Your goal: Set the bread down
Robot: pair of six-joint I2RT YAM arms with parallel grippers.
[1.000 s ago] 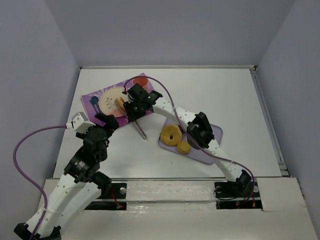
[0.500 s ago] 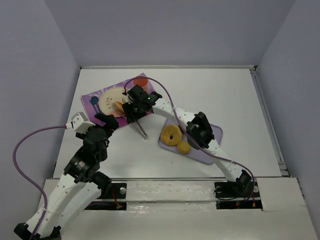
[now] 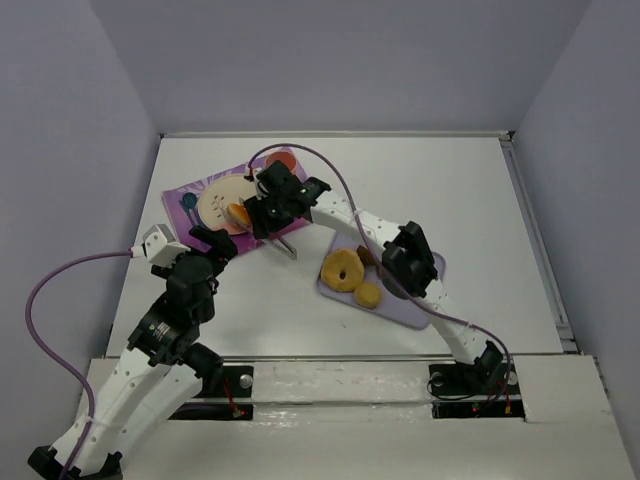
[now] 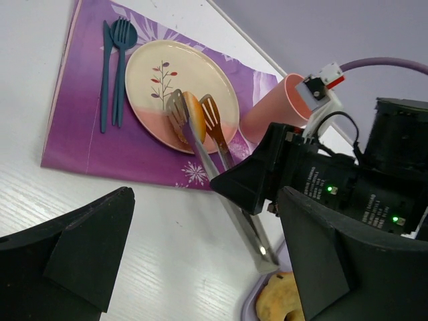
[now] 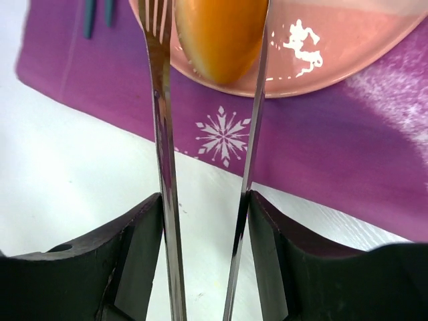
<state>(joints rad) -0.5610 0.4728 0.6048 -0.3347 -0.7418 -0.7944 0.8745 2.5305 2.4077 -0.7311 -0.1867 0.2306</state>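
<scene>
Right hand (image 5: 204, 221) clamps slim steel tongs (image 5: 162, 134). Tong tips flank golden oval bread roll (image 5: 221, 33) at 5 o'clock on cream-pink round plate (image 5: 348, 47). Left hand (image 4: 206, 200) wide, empty.

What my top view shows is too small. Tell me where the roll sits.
Observer: The roll lies on the plate, on its pink part near the rim.
Operator: Report the tongs.
Observer: The tongs straddle the roll, and a sliver of plate shows between the slotted tip and the roll.
Operator: Report the right fingers.
Observer: The right fingers press on both tong arms from outside.
</scene>
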